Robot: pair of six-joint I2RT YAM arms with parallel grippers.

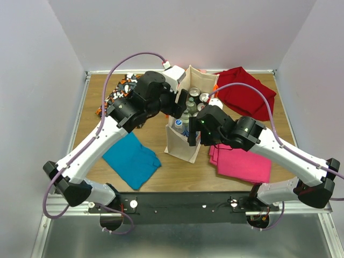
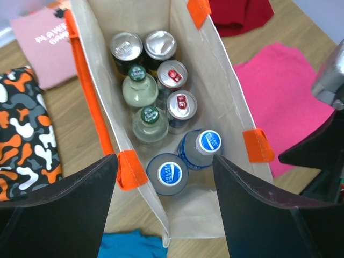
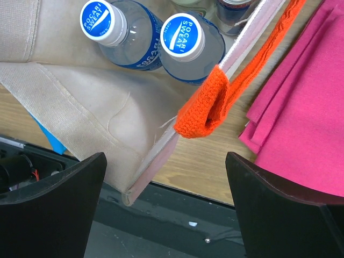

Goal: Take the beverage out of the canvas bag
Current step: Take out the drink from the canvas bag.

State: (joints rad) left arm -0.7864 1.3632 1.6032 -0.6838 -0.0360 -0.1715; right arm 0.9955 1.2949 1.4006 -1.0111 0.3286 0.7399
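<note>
The beige canvas bag (image 1: 180, 148) stands upright mid-table with orange handles (image 2: 131, 169), holding several cans and bottles. Two blue-capped Pocari Sweat bottles (image 2: 167, 173) (image 2: 207, 142) sit at its near end, behind them two green-capped bottles (image 2: 149, 121) and silver cans (image 2: 159, 44). My left gripper (image 2: 164, 201) hovers open over the bag's near end, with its fingers astride the rim and the blue-capped bottles below. The right gripper (image 3: 166, 201) is open over the bag's corner (image 3: 80, 107), beside an orange handle (image 3: 207, 110), touching nothing. In the top view both grippers (image 1: 180, 107) (image 1: 193, 134) meet above the bag.
A teal cloth (image 1: 131, 158) lies left of the bag. A pink cloth (image 1: 242, 161) lies to its right and a red cloth (image 1: 244, 91) at the back right. An orange camouflage cloth (image 2: 21, 134) and a pink card (image 2: 45, 48) lie at the back left.
</note>
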